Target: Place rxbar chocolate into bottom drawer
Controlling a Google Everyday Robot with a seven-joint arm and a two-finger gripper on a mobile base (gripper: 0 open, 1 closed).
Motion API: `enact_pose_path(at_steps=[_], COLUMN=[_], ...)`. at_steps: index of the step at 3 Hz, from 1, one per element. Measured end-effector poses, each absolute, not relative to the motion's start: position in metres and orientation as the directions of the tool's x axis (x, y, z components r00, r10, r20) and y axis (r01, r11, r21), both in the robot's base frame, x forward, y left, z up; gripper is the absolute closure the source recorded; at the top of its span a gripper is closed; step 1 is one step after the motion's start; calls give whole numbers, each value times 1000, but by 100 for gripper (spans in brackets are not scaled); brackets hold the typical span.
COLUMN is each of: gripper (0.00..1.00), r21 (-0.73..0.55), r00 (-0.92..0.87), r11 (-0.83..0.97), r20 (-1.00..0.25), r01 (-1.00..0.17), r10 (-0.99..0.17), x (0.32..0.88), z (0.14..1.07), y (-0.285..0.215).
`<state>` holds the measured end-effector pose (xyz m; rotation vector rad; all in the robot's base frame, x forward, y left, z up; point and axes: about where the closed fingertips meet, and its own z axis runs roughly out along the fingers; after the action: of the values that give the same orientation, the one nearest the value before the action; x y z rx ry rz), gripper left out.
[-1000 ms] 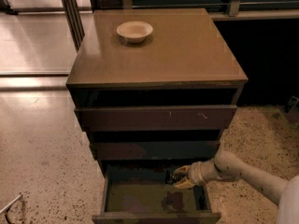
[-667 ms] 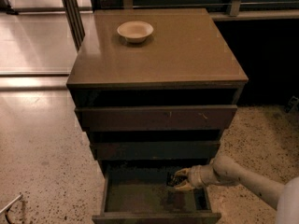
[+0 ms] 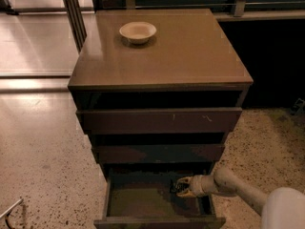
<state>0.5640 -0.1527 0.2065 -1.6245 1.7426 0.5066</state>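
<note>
The bottom drawer (image 3: 138,200) is pulled open, showing its olive-brown floor and low side walls. My gripper (image 3: 179,187) reaches in from the right and sits low inside the drawer's right half, just above the floor. Its fingers are closed on a small dark wrapper, the rxbar chocolate (image 3: 173,187), which sticks out to the left of the fingertips. My pale arm (image 3: 238,187) comes in over the drawer's right wall.
A round beige bowl (image 3: 137,32) stands on the brown cabinet top (image 3: 190,56). Two upper drawer fronts, one wide (image 3: 159,120) and one narrower (image 3: 157,153), overhang the open drawer. Speckled floor lies left and right. A dark wall is behind on the right.
My gripper has moved clearly lower and a little left inside the bottom drawer, still holding the dark wrapper. Nothing else moved.
</note>
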Motion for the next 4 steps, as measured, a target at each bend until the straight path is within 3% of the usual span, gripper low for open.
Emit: enact_pose_path(at_steps=[2,4], gripper=[100,58], r21=[-160,-165], r00=[16,15], r11=[146,153], r20=[-727,-725], r01=[-976,-974], r10=[-687,-689], x=[587,590], z=[150,149], y=[-149,-152])
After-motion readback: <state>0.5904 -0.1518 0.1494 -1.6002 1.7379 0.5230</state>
